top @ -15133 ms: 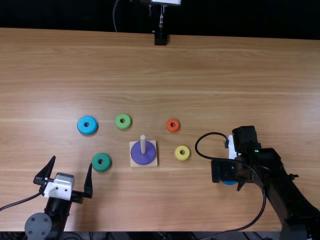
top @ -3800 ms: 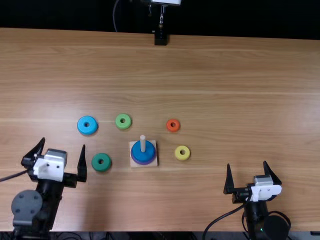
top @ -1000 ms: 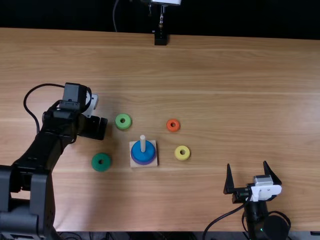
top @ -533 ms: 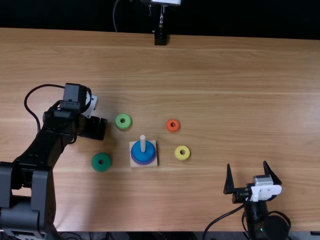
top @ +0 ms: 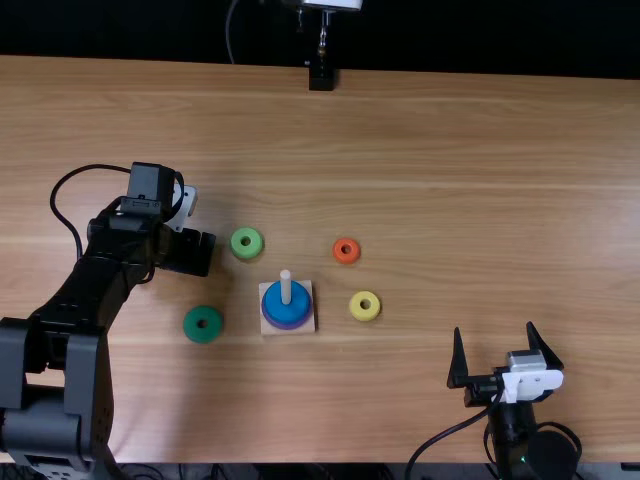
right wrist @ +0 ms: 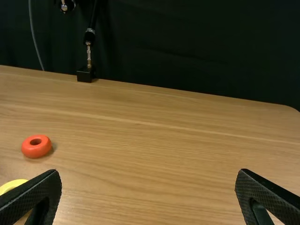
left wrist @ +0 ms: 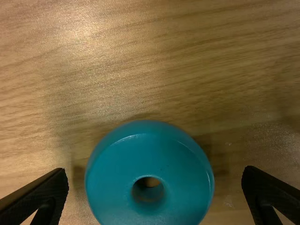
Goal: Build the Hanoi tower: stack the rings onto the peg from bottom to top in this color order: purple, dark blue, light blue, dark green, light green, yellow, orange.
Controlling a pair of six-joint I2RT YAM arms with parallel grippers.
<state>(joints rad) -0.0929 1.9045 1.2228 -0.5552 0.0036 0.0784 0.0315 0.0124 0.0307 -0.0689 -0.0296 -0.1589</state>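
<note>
Wooden table (top: 450, 150), loose rings (top: 191, 326), peg base (top: 308, 323)

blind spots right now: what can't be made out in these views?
- Light blue ring: top view, hidden by left tool; left wrist view, rim cut by edge.
- Purple ring: top view, mostly under dark blue ring.
- Peg, lower part: top view, inside rings.
- Yellow ring: right wrist view, cut by edge, partly behind right tool.

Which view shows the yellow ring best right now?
The top view: the yellow ring shows whole there, hole included. In the right wrist view, the edge crops it and a finger of the right gripper covers part.
</note>
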